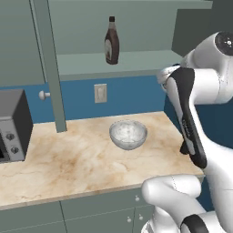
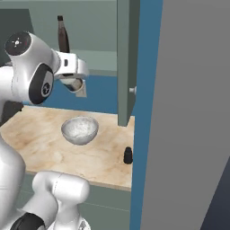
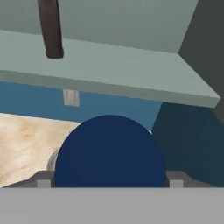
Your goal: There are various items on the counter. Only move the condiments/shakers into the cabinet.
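The gripper [image 3: 109, 181] is clamped across the white blue-lidded jar [image 3: 109, 151], whose dark blue lid sits wide between the two finger tips in the hand view; in the right base view the jar [image 2: 74, 84] hangs under the hand, lifted well clear of the counter [image 2: 45, 139] and just below the front edge of the cabinet [image 3: 131, 83] shelf.

The step in hand looks like carrying this jar up into the cabinet. The syrup bottle [image 1: 111, 41] already stands on the shelf, toward its left part and near the front edge, so one condiment seems done. The next move calls for raising the jar above the shelf's front edge, then pushing it inward and setting it down on the bare stretch to the right of the bottle (the shelf lip is the thing to clear).

The small black shaker [image 2: 128, 155] stands near the counter's right front corner, below the open cabinet door [image 2: 126, 63], and would come afterwards. The clear glass bowl [image 1: 128, 134] sits mid-counter toward the right edge and should stay there.
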